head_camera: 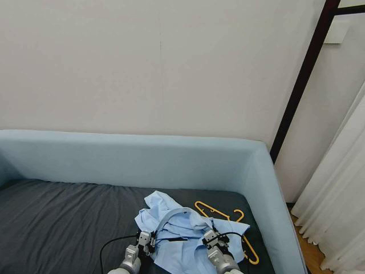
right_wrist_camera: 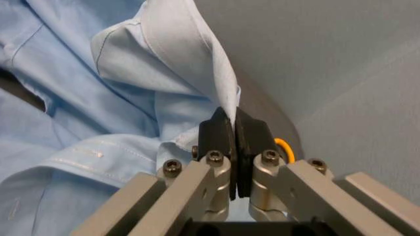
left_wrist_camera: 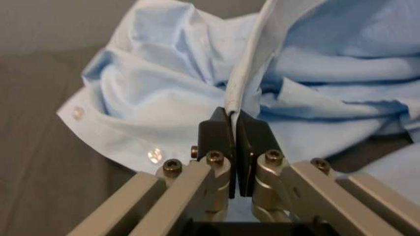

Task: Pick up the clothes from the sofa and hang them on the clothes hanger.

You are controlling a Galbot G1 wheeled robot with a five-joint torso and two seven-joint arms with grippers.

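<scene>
Shirt [head_camera: 171, 251] gripped, hanging not begun.
The left gripper [head_camera: 146, 241] and right gripper [head_camera: 212, 238] are each clenched on the shirt's collar [head_camera: 174, 212], one at either end. The shirt lies crumpled on the sofa [head_camera: 142, 160] seat, with the hanger [head_camera: 212, 210] flat beside it and partly under the cloth. As I judge it, the grasp is made; lifting and hanging are left.

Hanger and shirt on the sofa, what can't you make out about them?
- Hanger: in the head view, the shirt covers part of it. In the right wrist view, the right gripper hides all but an orange curve.
- Shirt: in the head view, the bottom edge cuts off its lower part, and the sleeves are lost in the crumples.
- Pinched cloth: in the left wrist view, its end is hidden between the shut fingers of the left gripper.
</scene>
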